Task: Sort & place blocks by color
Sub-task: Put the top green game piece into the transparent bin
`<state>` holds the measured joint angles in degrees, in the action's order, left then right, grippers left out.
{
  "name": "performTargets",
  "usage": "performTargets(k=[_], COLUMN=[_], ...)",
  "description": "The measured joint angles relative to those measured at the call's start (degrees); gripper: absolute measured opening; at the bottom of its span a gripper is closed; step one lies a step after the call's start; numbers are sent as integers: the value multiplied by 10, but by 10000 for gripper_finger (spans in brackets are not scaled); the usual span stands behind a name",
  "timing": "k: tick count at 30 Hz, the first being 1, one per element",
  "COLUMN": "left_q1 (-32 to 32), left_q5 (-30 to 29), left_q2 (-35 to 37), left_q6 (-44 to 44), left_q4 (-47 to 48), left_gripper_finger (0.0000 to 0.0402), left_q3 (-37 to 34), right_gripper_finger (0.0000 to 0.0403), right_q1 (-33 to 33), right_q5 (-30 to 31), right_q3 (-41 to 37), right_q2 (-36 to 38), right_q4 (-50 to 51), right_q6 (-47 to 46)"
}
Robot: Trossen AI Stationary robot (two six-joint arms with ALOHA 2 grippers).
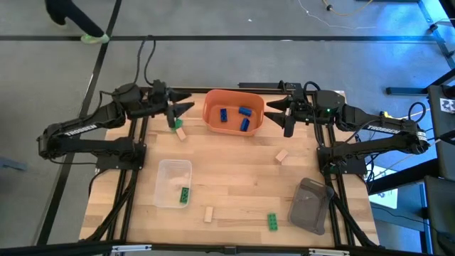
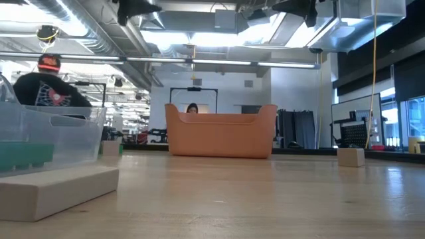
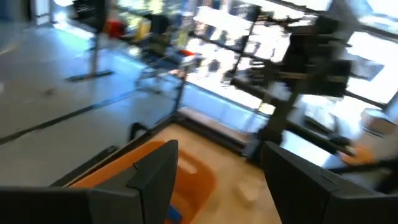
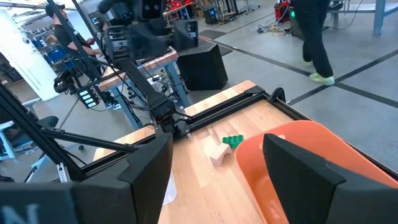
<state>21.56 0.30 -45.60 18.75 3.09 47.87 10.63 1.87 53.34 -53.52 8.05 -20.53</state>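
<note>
The left gripper [image 1: 186, 107] is held with its fingers [image 3: 149, 177] apart and nothing between them, raised above the table's far left part. Just beyond its fingertips the orange bin [image 1: 233, 112] is found; just beside and below them a green block [image 1: 175, 124] and a tan block [image 1: 180, 133] lie touching on the table [image 1: 234, 186].

The right gripper [image 1: 278, 109] is likewise held with fingers [image 4: 301, 171] apart and empty, raised at the bin's opposite side, facing the left gripper across it. Three blue blocks [image 1: 244, 112] are seen inside the bin, between the two grippers. A second tan block [image 1: 282, 156] lies on the table near the right gripper, toward the near edge.

Farther from both grippers, a clear tray [image 1: 173, 183] is noted on the left arm's side with a green block [image 1: 184, 194] in it. A third tan block [image 1: 208, 214] and a third green block [image 1: 271, 222] lie loose near the front edge. A grey tray [image 1: 311, 205] stands on the right arm's side.

In the right wrist view a person [image 4: 312, 37] is seen walking on the floor beyond the table.
</note>
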Motion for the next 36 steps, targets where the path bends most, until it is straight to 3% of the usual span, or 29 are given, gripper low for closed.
performTargets(k=[3, 7, 10, 14, 25, 36], left_q1=[30, 106, 148, 174, 183, 183], left_q5=[-36, -25, -16, -26, -49, -53], left_q2=[-21, -57, -105, -181, -346, -363], left_q6=[28, 79, 73, 63, 48, 107], left_q4=[47, 148, 242, 299, 307, 243], left_gripper_finger=[224, 224, 224, 224, 224, 224], left_q3=[1, 1, 0, 0, -11, -97], right_gripper_finger=[251, 251, 251, 251, 251, 251], right_q1=[0, 0, 0, 0, 0, 0], right_q5=[0, 0, 0, 0, 0, 0], right_q3=[0, 0, 0, 0, 0, 0], right_q2=[0, 0, 0, 0, 0, 0], right_q4=[0, 0, 0, 0, 0, 0], right_q6=[-2, -3, -3, -4, -4, -4])
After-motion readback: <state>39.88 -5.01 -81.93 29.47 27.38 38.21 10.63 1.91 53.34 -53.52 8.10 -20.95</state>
